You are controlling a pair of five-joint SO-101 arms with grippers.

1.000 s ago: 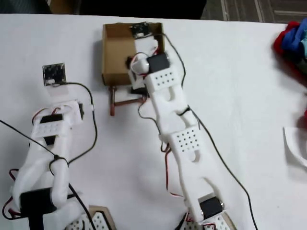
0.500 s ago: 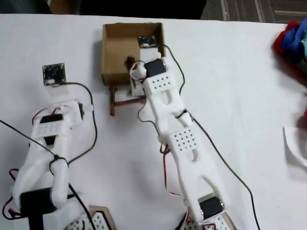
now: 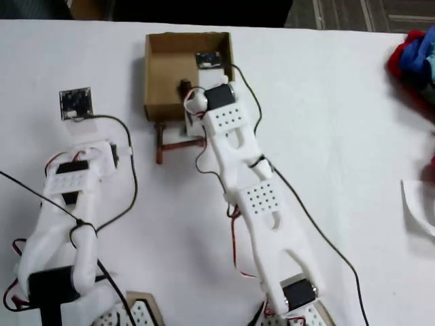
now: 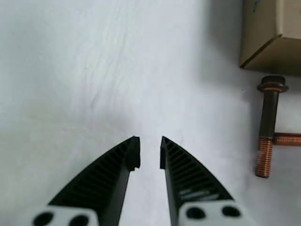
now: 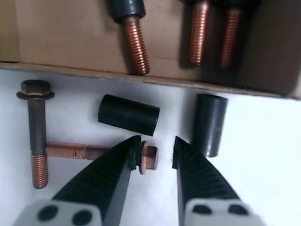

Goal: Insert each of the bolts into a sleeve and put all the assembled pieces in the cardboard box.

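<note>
The cardboard box stands at the table's far middle, and several bolts with black sleeves on them lie inside it. Just outside its near wall lie two bare copper bolts in an L and two loose black sleeves. One bolt points away from the box. The other bolt lies crosswise, its head between the fingers of my open right gripper, which hangs above it. My left gripper is open over bare table, left of the bolts.
The right arm stretches from the near edge up to the box. The left arm stays at the left. Coloured cloth and a white object lie at the right edge. White table surrounds the box.
My right gripper has drawn back from over the box's inside to its near wall, above the loose bolts and sleeves. The left arm has hardly moved.
</note>
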